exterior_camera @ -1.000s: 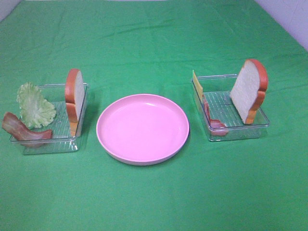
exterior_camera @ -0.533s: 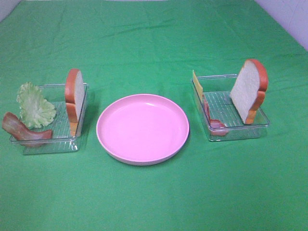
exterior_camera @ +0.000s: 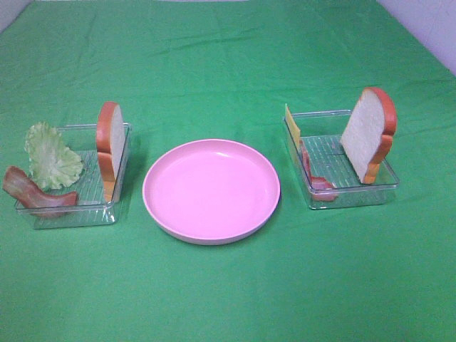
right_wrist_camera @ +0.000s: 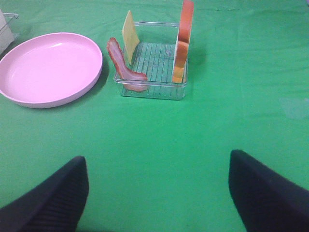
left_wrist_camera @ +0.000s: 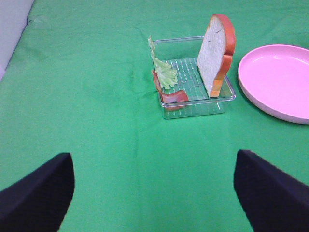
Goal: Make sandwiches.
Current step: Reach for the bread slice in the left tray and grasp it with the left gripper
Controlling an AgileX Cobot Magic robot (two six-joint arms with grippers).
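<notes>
Sandwiches aren't built yet: two white toy bread slices with orange-brown crust point(exterior_camera: 109, 142) stand on edge in clear plastic trays point(exterior_camera: 353, 198) either side of the round pink plate point(exterior_camera: 210, 189), look light and stiff, so I'd pinch the flat faces; left fingers point(left_wrist_camera: 43, 193) and right fingers point(right_wrist_camera: 48, 198) both spread, empty.

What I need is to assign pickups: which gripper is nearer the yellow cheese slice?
Right. The right gripper, open, faces the right tray holding the cheese slice; the left gripper faces the left tray, beyond the pink plate from the cheese.
</notes>
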